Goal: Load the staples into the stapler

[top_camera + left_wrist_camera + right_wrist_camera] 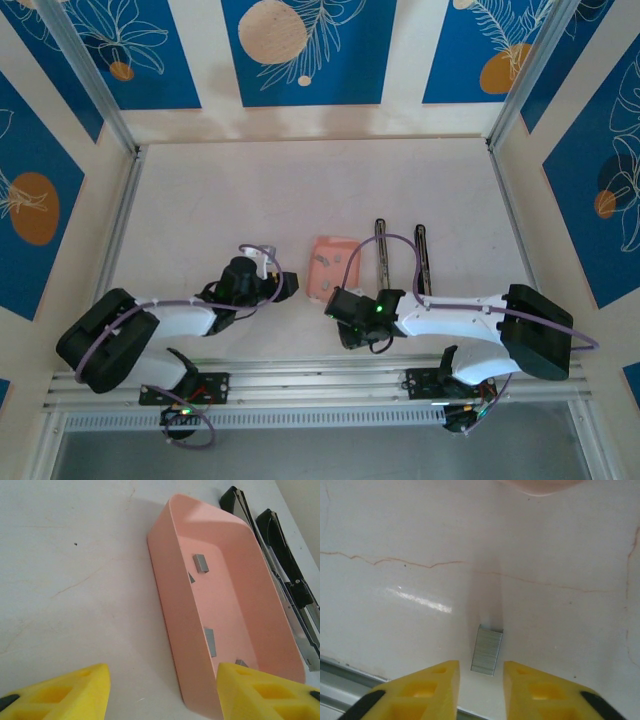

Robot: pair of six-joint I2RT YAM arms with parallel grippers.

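Right gripper (481, 665) stood narrowly parted astride a staple strip (486, 650) flat on the table (395, 605), unpinched, seemingly aligning a pick; left gripper (162, 666) gaped empty.

pink tray (170, 610) on white table (75, 580) w/ blue floral wall panels (130, 50) behind

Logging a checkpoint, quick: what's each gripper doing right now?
Left gripper: open, holding nothing.
Right gripper: open; a staple strip lies loose between its tips, not gripped.
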